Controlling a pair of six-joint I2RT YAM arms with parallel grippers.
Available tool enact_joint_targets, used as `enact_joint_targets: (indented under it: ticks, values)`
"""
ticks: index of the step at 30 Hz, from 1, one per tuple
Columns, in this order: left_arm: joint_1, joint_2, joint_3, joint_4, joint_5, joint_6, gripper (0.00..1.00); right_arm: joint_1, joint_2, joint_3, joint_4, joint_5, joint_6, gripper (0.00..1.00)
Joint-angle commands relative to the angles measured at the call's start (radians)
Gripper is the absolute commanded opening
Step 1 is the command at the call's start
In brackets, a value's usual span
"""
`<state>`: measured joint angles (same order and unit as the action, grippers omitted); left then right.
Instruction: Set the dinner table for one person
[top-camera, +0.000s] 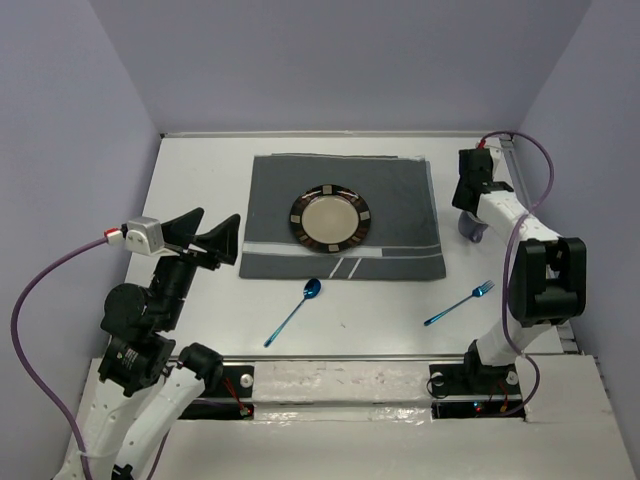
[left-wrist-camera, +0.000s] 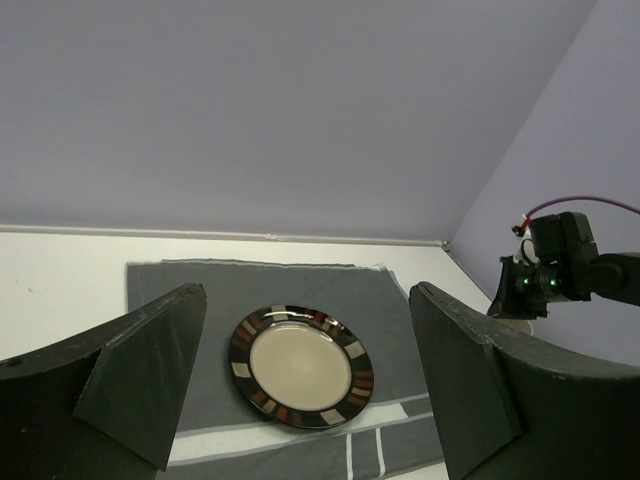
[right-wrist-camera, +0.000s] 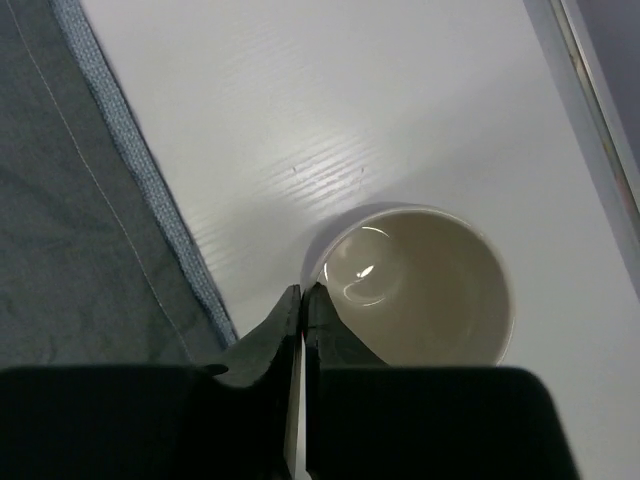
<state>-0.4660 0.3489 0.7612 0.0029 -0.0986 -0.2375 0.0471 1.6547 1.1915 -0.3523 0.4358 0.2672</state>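
Observation:
The white dinner table (top-camera: 200, 180) holds a dark grey striped placemat (top-camera: 400, 200) with a dark-rimmed beige plate (top-camera: 331, 216) on it; the plate also shows in the left wrist view (left-wrist-camera: 300, 365). A blue spoon (top-camera: 293, 313) and a blue fork (top-camera: 460, 303) lie on the table in front of the placemat. A pale mug (right-wrist-camera: 430, 280) stands at the placemat's right edge, also seen from above (top-camera: 472, 232). My right gripper (right-wrist-camera: 303, 290) is shut on the mug's rim, one finger inside and one outside. My left gripper (top-camera: 215, 222) is open and empty, raised left of the placemat.
Lavender walls close the table on three sides. A metal rim (top-camera: 330, 355) runs along the near edge, with the arm bases in front of it. The placemat's edge (right-wrist-camera: 150, 200) lies just left of the mug. The right arm (left-wrist-camera: 555, 275) shows at the left wrist view's right side.

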Motion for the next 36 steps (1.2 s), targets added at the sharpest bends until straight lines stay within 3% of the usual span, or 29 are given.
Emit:
enact_joint_targets:
  ticks: [1,8,13,18,28,36]
  values:
    - [-0.011,-0.01,0.001,0.045,-0.001,0.017,0.93,0.0,-0.004,0.097,0.024,0.029,-0.042,0.0]
    - [-0.01,-0.007,0.001,0.043,-0.004,0.017,0.94,0.0,-0.059,0.209,0.016,0.0,-0.074,0.0]
    - [-0.01,-0.001,0.001,0.043,-0.006,0.018,0.94,0.068,-0.046,0.316,-0.019,-0.029,-0.111,0.0]
    - [-0.008,0.007,0.0,0.043,-0.01,0.018,0.93,0.148,0.077,0.442,-0.037,-0.052,-0.184,0.0]
    - [0.001,0.025,-0.003,0.042,-0.018,0.02,0.93,0.183,0.402,0.798,-0.12,-0.109,-0.292,0.0]
    - [0.013,0.036,-0.005,0.043,-0.013,0.017,0.93,0.192,0.513,0.931,-0.148,-0.164,-0.283,0.0]
